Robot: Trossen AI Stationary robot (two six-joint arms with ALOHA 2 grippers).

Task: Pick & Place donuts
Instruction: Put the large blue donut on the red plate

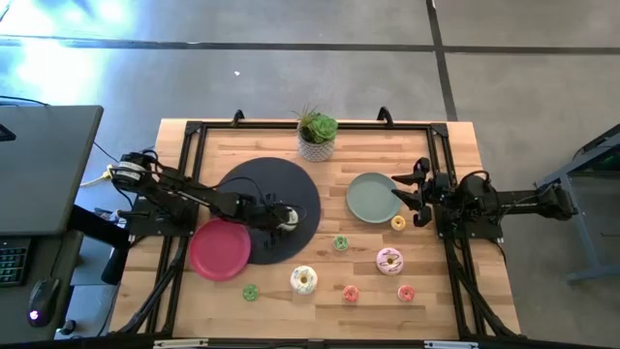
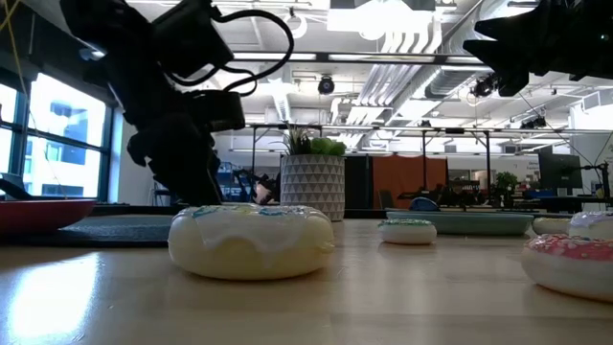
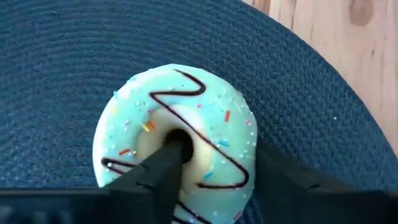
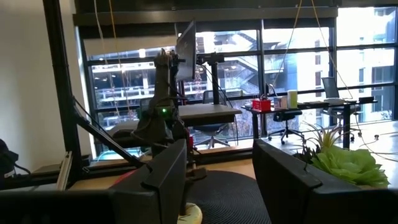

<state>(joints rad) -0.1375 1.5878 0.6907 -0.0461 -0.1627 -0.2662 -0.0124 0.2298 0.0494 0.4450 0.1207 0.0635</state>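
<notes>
We've got the left end effector pinching the mint-iced donut on the dark round mat, one finger through the hole, so keep it clamped and lift straight; right end effector spread, waiting over the green plate.

An open-plan office or lab is indicated: exposed ceiling ducts and strip lights are seen overhead, desks with office chairs by tall windows, and a polished concrete floor.
</notes>
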